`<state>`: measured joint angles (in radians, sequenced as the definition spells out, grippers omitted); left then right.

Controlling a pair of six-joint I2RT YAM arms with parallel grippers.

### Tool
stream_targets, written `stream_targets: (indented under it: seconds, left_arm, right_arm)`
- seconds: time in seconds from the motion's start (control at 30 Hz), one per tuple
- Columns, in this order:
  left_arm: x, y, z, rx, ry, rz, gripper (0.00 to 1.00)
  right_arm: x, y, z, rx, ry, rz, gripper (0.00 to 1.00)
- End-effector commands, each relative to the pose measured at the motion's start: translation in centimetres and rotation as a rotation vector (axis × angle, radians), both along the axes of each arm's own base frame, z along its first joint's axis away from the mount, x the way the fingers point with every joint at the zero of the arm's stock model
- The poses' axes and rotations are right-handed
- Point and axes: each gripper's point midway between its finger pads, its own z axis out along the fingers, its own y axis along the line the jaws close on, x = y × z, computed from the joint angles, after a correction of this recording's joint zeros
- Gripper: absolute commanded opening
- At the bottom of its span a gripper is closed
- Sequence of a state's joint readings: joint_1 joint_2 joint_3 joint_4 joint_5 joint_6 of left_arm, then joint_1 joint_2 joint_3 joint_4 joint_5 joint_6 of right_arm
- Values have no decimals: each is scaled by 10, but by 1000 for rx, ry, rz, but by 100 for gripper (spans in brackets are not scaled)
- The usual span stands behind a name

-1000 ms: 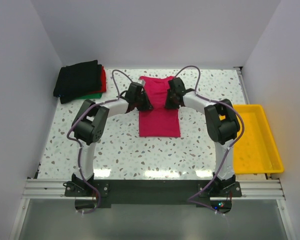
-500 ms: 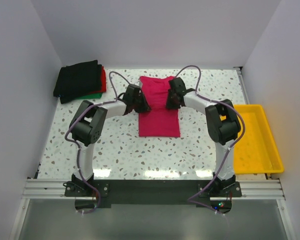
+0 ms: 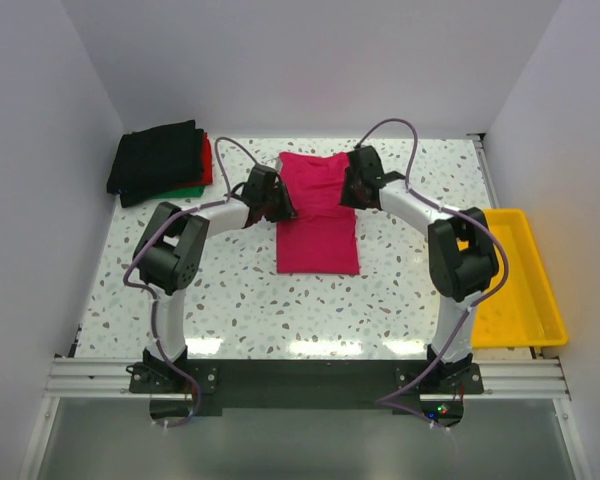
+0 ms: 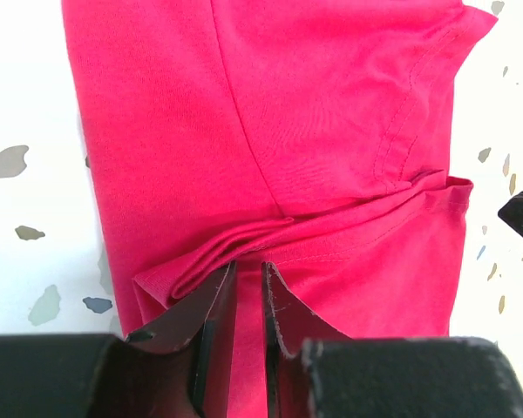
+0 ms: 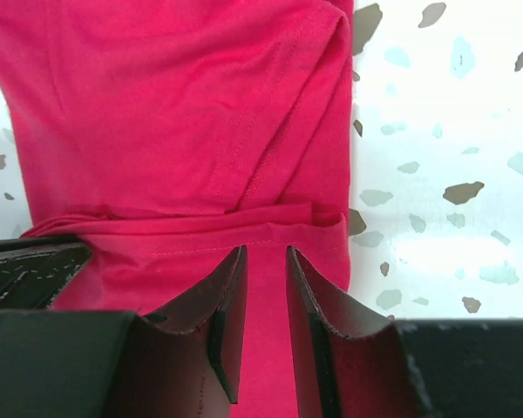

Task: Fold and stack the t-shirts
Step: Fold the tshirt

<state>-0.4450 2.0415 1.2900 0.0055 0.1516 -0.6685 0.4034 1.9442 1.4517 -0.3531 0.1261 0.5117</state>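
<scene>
1. Step in hand: we judge the magenta t-shirt to be mid-fold. It lies flat on the table, beneath and ahead of both sets of fingertips.
2. Left gripper: the fingers are drawn almost together, and pink cloth fills the thin slit between them. A raised crease begins just ahead of the tips. We read this as a release just over the shirt's left edge.
3. Right gripper: it stands likewise, with a slightly wider slit, at the shirt's right edge.
4. Next move: we expect the left gripper must draw away to the left and the right one lower to the shirt's right edge, now that the fold is laid down.
5. The stack of folded shirts lies well apart, to the left gripper's outer side.
</scene>
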Motion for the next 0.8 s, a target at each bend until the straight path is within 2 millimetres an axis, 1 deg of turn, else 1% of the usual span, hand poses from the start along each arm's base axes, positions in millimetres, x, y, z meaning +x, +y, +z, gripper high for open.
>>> stream_targets:
  seconds: [0.0, 0.13, 0.17, 0.23, 0.27, 0.33, 0.4, 0.5, 0.53, 0.6, 0.67, 0.7, 0.73, 0.77]
  left_arm:
    - [15, 4, 31, 0, -83, 10, 22]
    - [15, 8, 25, -7, -77, 15, 22]
    - [16, 11, 23, -6, -72, 21, 22]
    - [18, 16, 19, -4, -71, 35, 22]
    - [19, 17, 18, -4, -71, 38, 22]
    - [20, 25, 12, 15, -61, 61, 22]
    - [15, 29, 1, 27, -38, 75, 22]
    - [9, 31, -12, 28, -12, 78, 21]
    - [7, 29, -16, 24, 1, 74, 20]
    - [0, 33, -24, 25, 24, 86, 19]
    - [-4, 35, -24, 19, 28, 103, 17]
    - [-10, 38, -29, 24, 38, 108, 17]
    - [-12, 40, -29, 23, 37, 118, 17]
    - [-15, 40, -25, 12, 32, 124, 17]
  right_arm:
    - [0, -11, 5, -34, -19, -20, 28]
    - [0, -16, -12, -53, 11, -32, 28]
    - [-1, -19, -18, -61, 23, -37, 28]
    - [1, -20, -24, -66, 33, -39, 28]
    - [1, -20, -33, -72, 52, -40, 27]
    - [0, -20, -42, -79, 70, -39, 27]
    - [-3, -21, -53, -86, 96, -43, 27]
    - [-8, -23, -62, -85, 118, -53, 27]
    - [-14, -24, -67, -85, 131, -56, 27]
    - [-16, -25, -65, -77, 126, -60, 27]
    - [-23, -28, -67, -80, 136, -62, 27]
    - [-25, -28, -67, -80, 136, -60, 27]
    - [-26, -29, -63, -75, 130, -61, 27]
    - [-31, -30, -65, -76, 134, -59, 27]
